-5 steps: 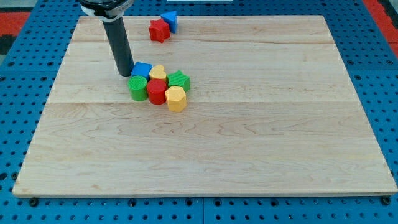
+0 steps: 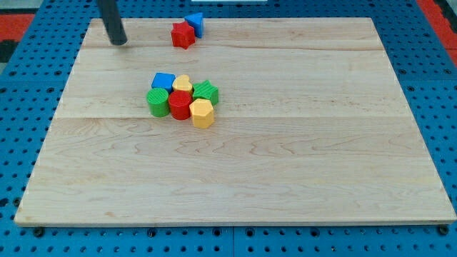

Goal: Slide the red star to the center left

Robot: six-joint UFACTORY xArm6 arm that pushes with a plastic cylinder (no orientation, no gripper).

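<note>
The red star lies near the view's top edge of the wooden board, touching a blue block just to its upper right. My tip rests on the board at the top left, well to the left of the red star and apart from it. The rod rises out of the frame's top.
A cluster sits left of the board's middle: a blue block, a yellow heart-like block, a green block, a green cylinder, a red cylinder and a yellow hexagonal block.
My tip has moved from beside the cluster's blue block up and to the left, toward the board's top left corner. No block has moved.
</note>
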